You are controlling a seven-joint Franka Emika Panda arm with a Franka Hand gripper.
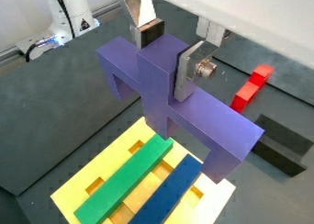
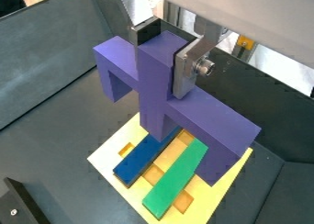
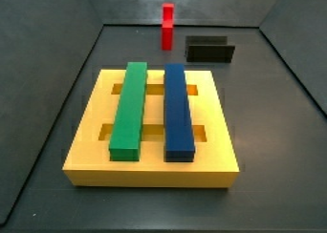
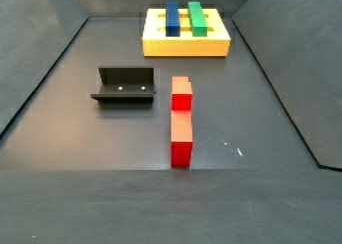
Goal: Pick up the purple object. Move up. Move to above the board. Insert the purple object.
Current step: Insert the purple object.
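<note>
Purple object (image 1: 172, 104) in gripper (image 1: 171, 50), whole in wrist views only.

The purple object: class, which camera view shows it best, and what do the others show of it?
Both wrist views show the purple object whole, clamped at its raised block by the gripper above the board. One side view shows only a sliver of it at the top edge, the other none.

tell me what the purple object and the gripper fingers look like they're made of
The purple object, held between the gripper fingers above the board, looks like matte plastic, maybe 3D printed: flat even colour, no shine, sharp edges. The fingers look like bare metal: silver flat plates with a bolt, carrying dark, probably rubbery pads.
</note>
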